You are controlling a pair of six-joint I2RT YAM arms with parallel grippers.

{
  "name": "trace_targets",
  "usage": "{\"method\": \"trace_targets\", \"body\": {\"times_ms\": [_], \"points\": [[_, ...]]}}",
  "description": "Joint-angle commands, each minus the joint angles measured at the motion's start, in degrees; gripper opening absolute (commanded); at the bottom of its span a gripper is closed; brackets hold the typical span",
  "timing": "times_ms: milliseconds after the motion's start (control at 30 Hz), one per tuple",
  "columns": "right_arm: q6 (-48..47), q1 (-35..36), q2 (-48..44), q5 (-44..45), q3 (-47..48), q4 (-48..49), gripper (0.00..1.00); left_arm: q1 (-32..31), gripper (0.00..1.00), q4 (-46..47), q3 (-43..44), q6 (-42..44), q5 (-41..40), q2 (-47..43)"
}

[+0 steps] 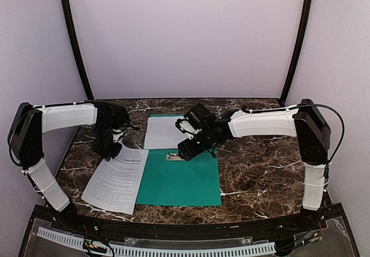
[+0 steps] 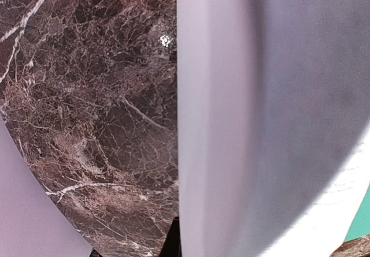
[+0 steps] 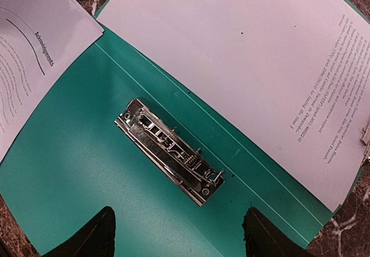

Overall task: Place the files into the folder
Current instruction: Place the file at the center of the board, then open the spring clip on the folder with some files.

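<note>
Right gripper hangs over the open green folder, jaws wide apart and holding nothing, close to the metal clip. Left gripper is closed at the far end of one sheet, headed "Acknowledgements"; whether it pinches the paper I cannot tell. This sheet lies lengthwise near-to-far on the table, left of the folder. The other sheet covers the folder's far half; its small print is unreadable.
</note>
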Motion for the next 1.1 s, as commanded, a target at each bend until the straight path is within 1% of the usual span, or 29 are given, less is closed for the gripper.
{"method": "trace_targets", "body": {"times_ms": [0,33,167,233,267,300,333,367,400,433,467,500,567,667,733,767,800,833,867,900,933,967,1000,1033,1067], "points": [[0.6,0.1,0.7,-0.6,-0.9,1.2,0.74,0.8,0.02,-1.9,0.3,1.1,-3.7,2.7],[0.7,0.0,0.7,-0.6,-1.1,1.2,0.74,0.9,0.04,-1.9,0.2,1.1,-4.2,3.5],[0.8,0.1,0.7,-0.5,-1.5,1.2,0.74,1.4,0.17,-2.9,-0.3,0.8,-7.5,4.9],[0.8,0.1,0.7,-0.5,-1.6,1.1,0.74,1.6,0.30,-3.3,-0.3,0.7,-8.8,4.9],[0.8,0.1,0.7,-0.5,-1.7,1.0,0.74,1.7,0.34,-3.4,-0.2,0.6,-9.5,4.9],[1.0,0.1,0.6,-0.5,-1.7,1.0,0.74,1.8,0.41,-3.7,0.1,0.4,-9.8,4.6],[1.1,0.1,0.5,-0.4,-1.8,0.9,0.74,1.8,0.45,-3.9,0.2,0.2,-10.7,4.4],[1.2,0.1,0.5,-0.4,-1.9,0.8,0.74,1.8,0.51,-4.6,0.7,-0.2,-11.9,4.1],[1.3,0.1,0.3,-0.3,-2.0,0.7,0.74,1.8,0.54,-5.0,1.1,-0.4,-12.7,3.9],[1.5,0.1,0.2,-0.2,-2.1,0.6,0.74,1.8,0.60,-5.7,1.8,-1.0,-14.2,3.4],[1.6,0.1,0.1,0.0,-2.3,0.5,0.74,1.8,0.62,-6.0,2.1,-1.2,-14.9,2.6],[1.9,0.1,0.0,0.3,-2.5,0.3,0.74,1.8,0.66,-6.7,2.9,-1.7,-16.1,2.3],[2.3,0.1,-0.1,0.7,-2.8,0.0,0.74,1.8,0.69,-7.2,4.4,-2.3,-16.9,1.4],[3.1,-0.1,0.1,1.2,-3.0,-0.3,0.74,1.8,0.72,-6.1,6.3,-1.7,-16.2,0.1],[3.9,-0.5,0.3,1.2,-2.9,-0.4,0.74,1.7,0.72,-2.6,7.0,-0.2,-10.0,-0.9],[4.5,-0.8,0.4,1.0,-3.0,-0.2,0.74,1.7,0.72,1.0,6.9,0.2,-3.2,-1.2],[5.0,-1.1,0.5,0.8,-3.0,-0.2,0.74,1.7,0.72,5.5,6.6,0.7,0.8,-1.9],[5.3,-1.5,0.5,0.3,-3.0,0.0,0.74,1.7,0.72,7.7,6.3,0.6,9.1,-2.2],[5.6,-1.8,0.4,-0.3,-3.3,0.4,0.74,1.7,0.72,12.6,5.5,-0.2,13.2,-2.5],[5.7,-2.1,0.1,-0.9,-3.6,1.0,0.73,1.7,0.72,15.3,5.1,-1.0,20.7,-2.6],[5.8,-2.5,-0.1,-1.1,-4.1,1.8,0.72,1.7,0.70,20.3,4.0,-2.8,24.4,-2.5],[6.0,-2.9,-0.3,-3.1,-4.5,2.5,0.72,1.7,0.68,23.0,3.5,-4.0,30.6,-2.2],[6.4,-3.2,-0.4,-4.4,-5.0,3.3,0.70,1.7,0.65,28.2,2.4,-6.6,33.6,-1.6],[6.5,-3.5,-0.5,-6.1,-5.5,4.1,0.68,1.6,0.63,30.7,2.0,-7.9,38.5,-1.1],[6.8,-3.8,-0.4,-7.1,-5.8,4.8,0.65,1.5,0.59,35.4,1.3,-10.4,40.5,0.3]]}}
